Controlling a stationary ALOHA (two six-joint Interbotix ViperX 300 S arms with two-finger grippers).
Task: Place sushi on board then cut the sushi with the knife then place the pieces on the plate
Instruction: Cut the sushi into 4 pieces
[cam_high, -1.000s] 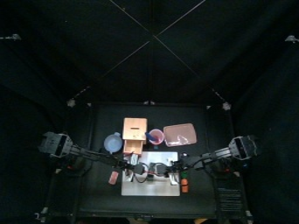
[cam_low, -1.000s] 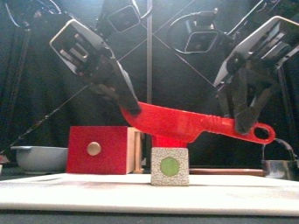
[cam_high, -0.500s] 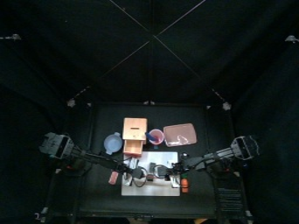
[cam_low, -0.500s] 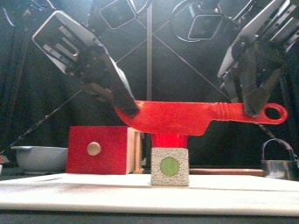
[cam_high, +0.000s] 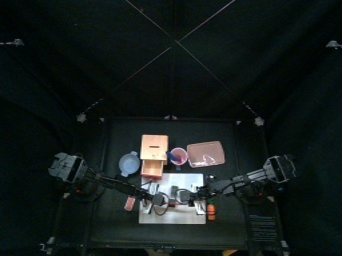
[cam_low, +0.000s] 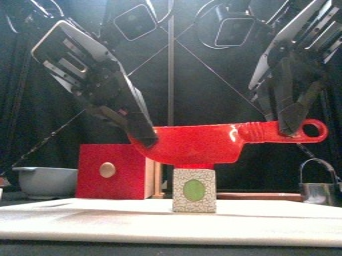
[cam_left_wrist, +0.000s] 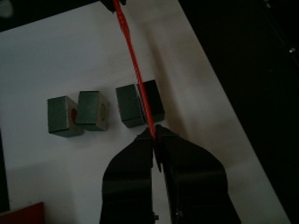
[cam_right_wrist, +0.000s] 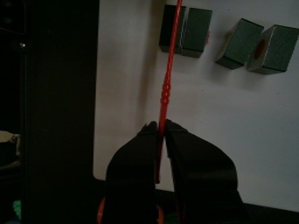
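Toy sushi roll of dark green blocks (cam_low: 195, 188): from the front you only get one block end-on, standing on the flat white cutting board (cam_low: 80, 222) about mid-board. The flat red plastic toy knife (cam_low: 214, 140) hangs roughly level just above it. The left gripper (cam_low: 144, 138) is pinched tight on the blade end and the right gripper (cam_low: 285, 125) is clamped on the handle. A pale wooden box with a red drawer front (cam_low: 114, 172) sits behind on the left, and a blue-grey bowl (cam_low: 40, 180) is out toward the table's left edge.

From the top, the board lies at the middle of the table's front edge, with the flat pink tray (cam_high: 207, 153) behind it toward the back right.

In the left wrist view there are four blocks in a row on the board. Two are touching and the other pair is a bit apart, with the knife edge crossing over the touching two.

The right wrist view shows the same thing, with the fingers squeezed together on the knife.
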